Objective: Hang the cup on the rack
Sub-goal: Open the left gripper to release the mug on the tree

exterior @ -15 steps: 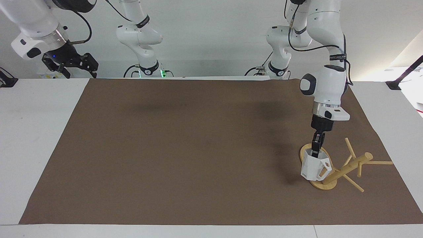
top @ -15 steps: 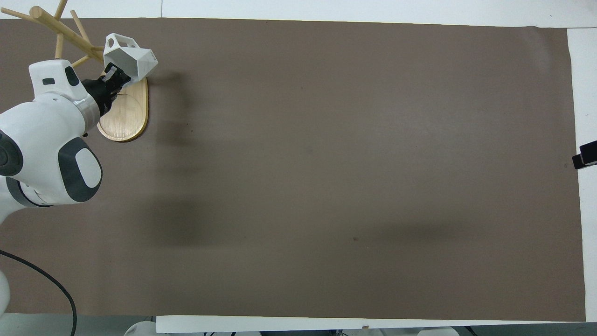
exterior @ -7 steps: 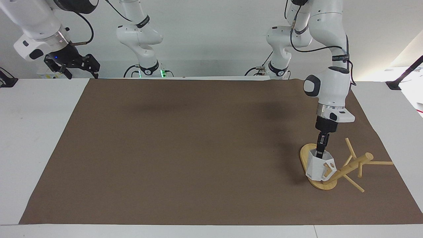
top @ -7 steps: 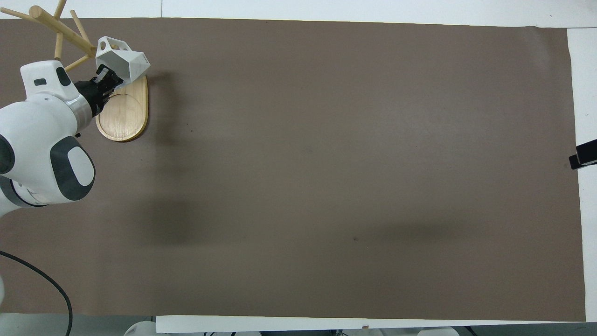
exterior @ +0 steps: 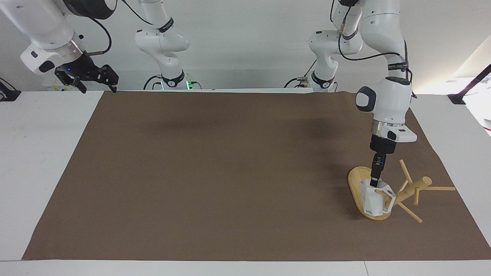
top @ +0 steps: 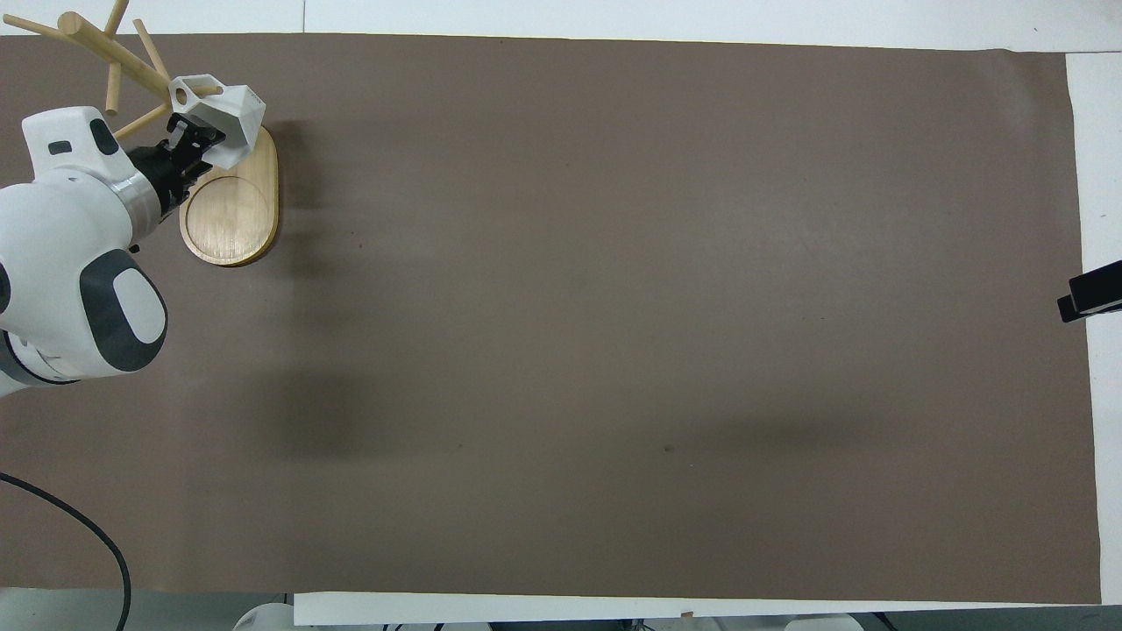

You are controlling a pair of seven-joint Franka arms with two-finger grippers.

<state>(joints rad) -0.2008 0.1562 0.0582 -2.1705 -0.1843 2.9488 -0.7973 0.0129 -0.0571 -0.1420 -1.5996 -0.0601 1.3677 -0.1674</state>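
Since a second ago the cup (exterior: 374,199) has been carried closer against the rack (exterior: 387,193), and its handle is now set against the leaning post, where before it was held clear beside it. The right gripper (exterior: 100,78) has drifted slightly toward the mat's corner. The cup is being let go by the opening fingers (exterior: 375,173) of the left gripper (exterior: 374,179), which reach down into it from above; it is over the oval base, at the left arm's end of the counter (exterior: 38,161). The right gripper is kept raised at the right arm's end, its fingers spread and holding nothing. The counter is covered by a brown mat (exterior: 230,172), and a pale wall is seen past the arm bases.
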